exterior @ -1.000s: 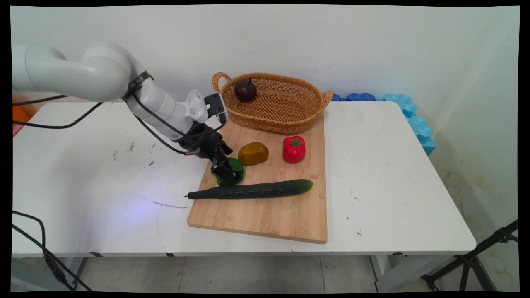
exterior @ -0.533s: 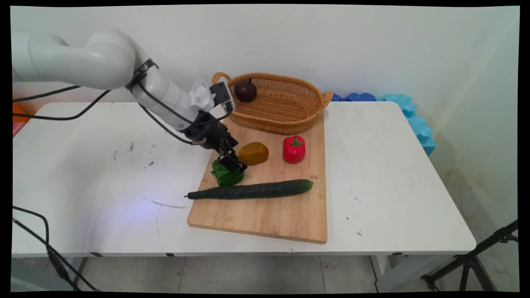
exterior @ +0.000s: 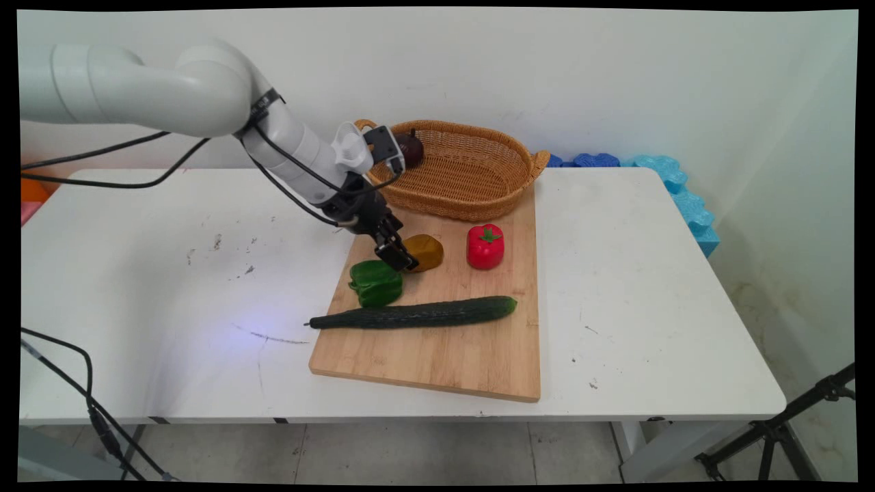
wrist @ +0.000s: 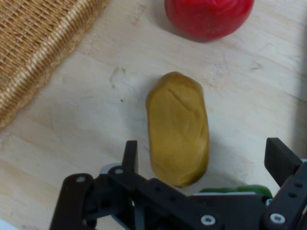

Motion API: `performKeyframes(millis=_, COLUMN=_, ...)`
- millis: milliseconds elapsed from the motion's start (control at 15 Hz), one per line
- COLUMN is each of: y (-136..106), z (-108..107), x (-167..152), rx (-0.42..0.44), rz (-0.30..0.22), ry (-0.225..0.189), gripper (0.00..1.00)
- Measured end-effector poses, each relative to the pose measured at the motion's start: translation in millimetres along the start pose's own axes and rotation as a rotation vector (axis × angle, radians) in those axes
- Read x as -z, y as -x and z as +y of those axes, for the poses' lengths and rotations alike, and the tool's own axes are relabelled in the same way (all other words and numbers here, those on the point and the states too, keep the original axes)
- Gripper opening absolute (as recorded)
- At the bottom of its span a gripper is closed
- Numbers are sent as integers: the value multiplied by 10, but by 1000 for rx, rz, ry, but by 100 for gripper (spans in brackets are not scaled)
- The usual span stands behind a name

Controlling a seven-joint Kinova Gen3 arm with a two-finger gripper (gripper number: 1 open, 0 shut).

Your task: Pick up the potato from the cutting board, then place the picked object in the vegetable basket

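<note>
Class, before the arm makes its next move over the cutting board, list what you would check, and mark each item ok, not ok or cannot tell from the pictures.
1. Gripper open: ok, fingers spread apart.
2. Gripper empty: ok, nothing held.
3. Brown potato lined up between the fingers: ok in the hand view.
4. Fingers clear of the potato: cannot tell.
5. Green pepper released, resting on the cutting board: ok.
6. Red tomato, cucumber and basket apart from the potato: ok.

I see my gripper with fingers spread wide, a brownish-yellow potato lying between them on the wooden board; wicker basket upper left, what looks like a red tomato above, green sliver below
</note>
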State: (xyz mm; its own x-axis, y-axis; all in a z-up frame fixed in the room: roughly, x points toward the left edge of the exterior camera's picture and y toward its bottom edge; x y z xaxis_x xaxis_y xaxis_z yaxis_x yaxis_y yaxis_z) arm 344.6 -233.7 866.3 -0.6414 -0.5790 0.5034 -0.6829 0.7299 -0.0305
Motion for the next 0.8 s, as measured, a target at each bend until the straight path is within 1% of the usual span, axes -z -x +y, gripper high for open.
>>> performKeyframes(millis=467, y=-41, z=-30, x=-297, rx=-2, rz=-15, ry=-5, gripper=100)
performKeyframes(millis=533, y=-46, z=-31, x=-317, rx=-3, rz=-14, ry=-5, gripper=0)
performKeyframes(millis=800, y=-75, z=-36, x=-392, rx=-14, rz=-8, ry=-8, gripper=0)
